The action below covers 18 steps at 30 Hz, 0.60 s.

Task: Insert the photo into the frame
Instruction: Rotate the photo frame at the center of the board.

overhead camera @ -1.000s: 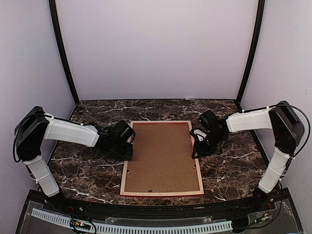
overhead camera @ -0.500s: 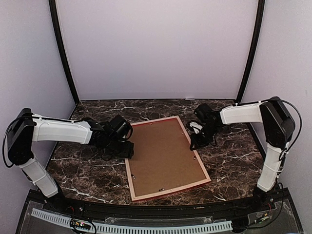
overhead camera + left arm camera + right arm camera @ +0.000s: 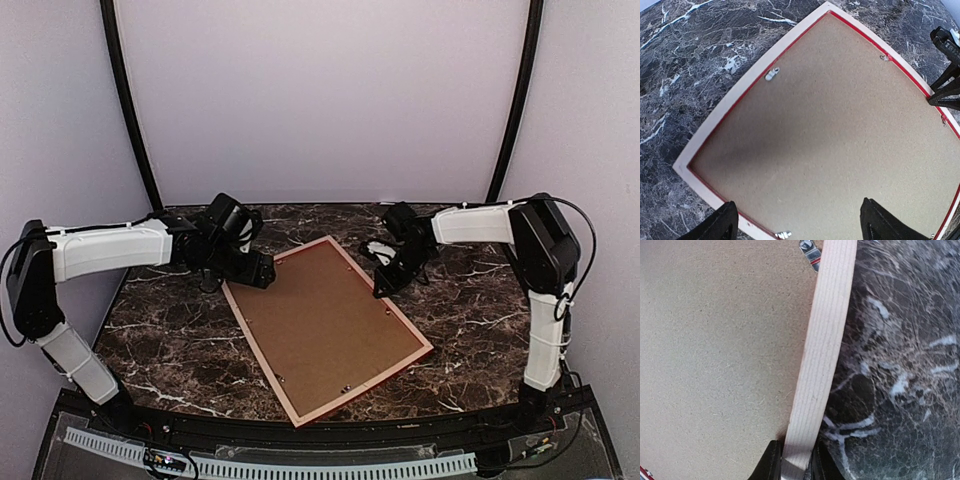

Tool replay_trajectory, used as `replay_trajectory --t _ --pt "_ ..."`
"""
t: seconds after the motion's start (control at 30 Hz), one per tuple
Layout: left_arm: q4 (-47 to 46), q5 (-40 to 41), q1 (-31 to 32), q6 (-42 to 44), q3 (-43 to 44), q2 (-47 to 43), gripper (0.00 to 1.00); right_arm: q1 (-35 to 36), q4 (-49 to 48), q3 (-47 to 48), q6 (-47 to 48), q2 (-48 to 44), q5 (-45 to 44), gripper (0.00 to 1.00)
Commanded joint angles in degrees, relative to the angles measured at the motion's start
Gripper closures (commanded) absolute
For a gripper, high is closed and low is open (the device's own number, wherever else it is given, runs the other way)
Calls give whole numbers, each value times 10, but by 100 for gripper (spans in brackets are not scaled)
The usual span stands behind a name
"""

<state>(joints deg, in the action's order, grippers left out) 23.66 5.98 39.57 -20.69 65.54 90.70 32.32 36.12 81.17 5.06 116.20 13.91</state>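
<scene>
The frame (image 3: 262,356) lies face down and skewed on the table, its pale wood back up, with a thin red line along the inner edge. A brown backing board (image 3: 325,325) fills it. The photo is hidden. My left gripper (image 3: 255,272) hovers open over the frame's far-left corner; in the left wrist view the gripper (image 3: 797,210) spans bare board, near the rail (image 3: 700,181). My right gripper (image 3: 385,285) is shut on the frame's right rail. In the right wrist view that gripper (image 3: 797,460) pinches the pale rail (image 3: 825,340) beside the board (image 3: 715,350).
Small metal clips (image 3: 771,75) sit along the board's edges. The dark marble table (image 3: 470,320) surrounds the frame. Black corner posts (image 3: 130,120) and lilac walls close in the back and sides.
The frame has turned counterclockwise, its far end swinging left. My left gripper has opened and risen. My right gripper has moved farther back, still on the rail.
</scene>
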Motion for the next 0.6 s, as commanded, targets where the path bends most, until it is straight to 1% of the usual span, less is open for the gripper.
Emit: replay_trajectory --t 0.0,0.1,0.13,0.27,0.37,0.47,0.57 --pt "-7 -46 -28 54 27 13 12 22 34 24 91 41 22 94" --pt "-5 -56 -52 82 40 35 12 27 48 47 109 52 36 92" --pt "-6 -74 -64 97 46 40 12 28 55 56 114 56 40 91" --pt "0 -94 -93 136 74 78 12 30 72 81 128 64 48 86" --pt "21 -100 -107 165 104 118 12 29 67 85 130 56 57 76" --pt "38 -86 -122 185 121 151 12 24 51 76 125 36 73 66" --pt "48 -91 -136 199 134 186 14 16 35 66 112 17 86 59"
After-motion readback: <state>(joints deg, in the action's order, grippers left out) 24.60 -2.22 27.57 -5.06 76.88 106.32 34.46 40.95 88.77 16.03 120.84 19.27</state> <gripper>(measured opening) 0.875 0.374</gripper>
